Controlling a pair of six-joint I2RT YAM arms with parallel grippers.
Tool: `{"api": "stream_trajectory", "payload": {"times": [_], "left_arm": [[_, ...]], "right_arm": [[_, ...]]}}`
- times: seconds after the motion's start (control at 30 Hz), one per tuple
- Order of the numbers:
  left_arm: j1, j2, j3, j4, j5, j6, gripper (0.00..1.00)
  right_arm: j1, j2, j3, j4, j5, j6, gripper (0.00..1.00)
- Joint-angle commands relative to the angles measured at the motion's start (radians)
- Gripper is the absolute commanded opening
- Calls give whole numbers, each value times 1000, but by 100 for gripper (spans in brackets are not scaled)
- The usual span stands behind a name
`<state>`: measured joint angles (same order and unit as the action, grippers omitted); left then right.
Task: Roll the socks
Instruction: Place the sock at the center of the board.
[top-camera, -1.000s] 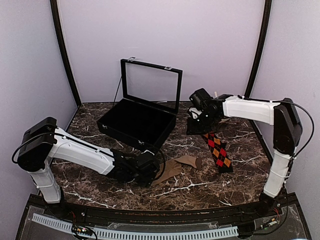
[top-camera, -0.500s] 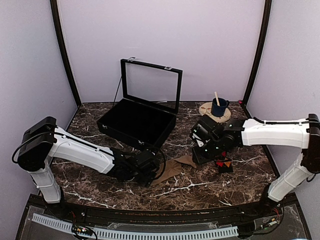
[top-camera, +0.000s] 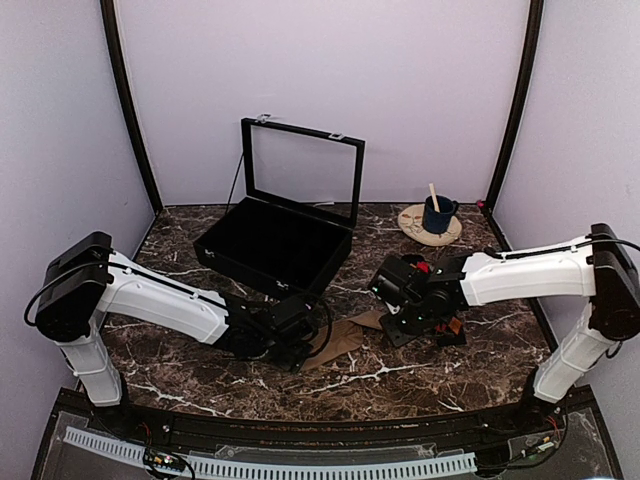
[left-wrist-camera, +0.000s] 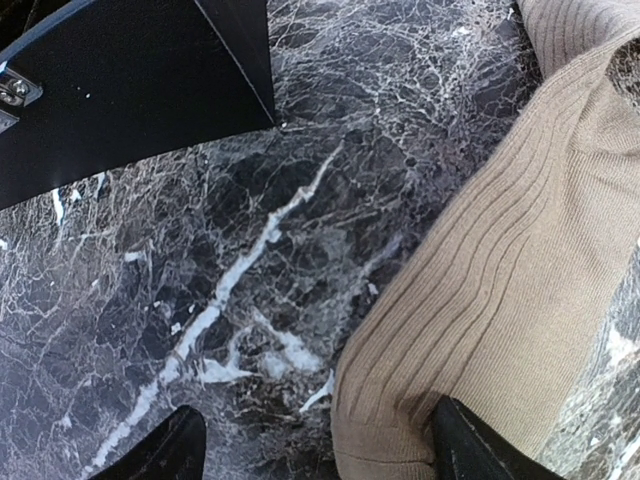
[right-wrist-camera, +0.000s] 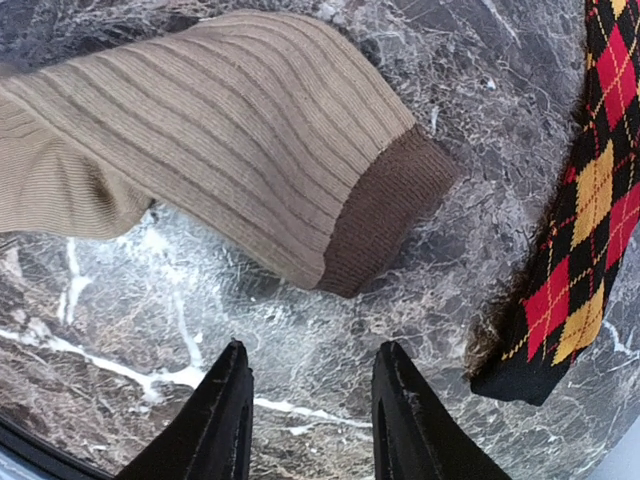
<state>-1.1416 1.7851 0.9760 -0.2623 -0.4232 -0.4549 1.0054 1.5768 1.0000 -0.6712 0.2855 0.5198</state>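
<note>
- Reaching in low from the left, the left tool (left-wrist-camera: 322, 452) has its fingers spread wide apart, with the ribbed end of the tan sock (left-wrist-camera: 520, 260) lying between them, close to the right-hand finger.
- Behind it, toward the far left, a black box (top-camera: 275, 245) stands on the marble bench (top-camera: 200, 378) with its lid raised.
- At mid-bench the tan sock lies flat, its darker brown cuff (right-wrist-camera: 385, 205) pointing right.
- Just past that cuff the right tool (right-wrist-camera: 312, 415) sits over bare marble, fingers apart and gripping nothing.
- Right of it lies the argyle sock (right-wrist-camera: 590, 190), apart from the tan one and mostly hidden under the arm from above.
- Far right, a blue cup (top-camera: 437, 213) rests on a round wooden disc (top-camera: 411, 220).
</note>
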Motion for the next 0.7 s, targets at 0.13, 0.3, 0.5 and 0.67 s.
{"api": "stream_trajectory", "payload": {"times": [0.13,0.3,0.5,0.67], "left_arm": [[20,18,-22,-131,38,38,81],[27,22,-19,-132,44,48,81],[38,21,-19,-135,50,55,81],[44,16,-24,-138,52,57,81]], "right_arm": [[11,83,-3,48,63,-59,39],[11,129,6,67,84,-85,39],[9,178,8,82,137,-108,37],[9,188,-6,89,178,-110,30]]}}
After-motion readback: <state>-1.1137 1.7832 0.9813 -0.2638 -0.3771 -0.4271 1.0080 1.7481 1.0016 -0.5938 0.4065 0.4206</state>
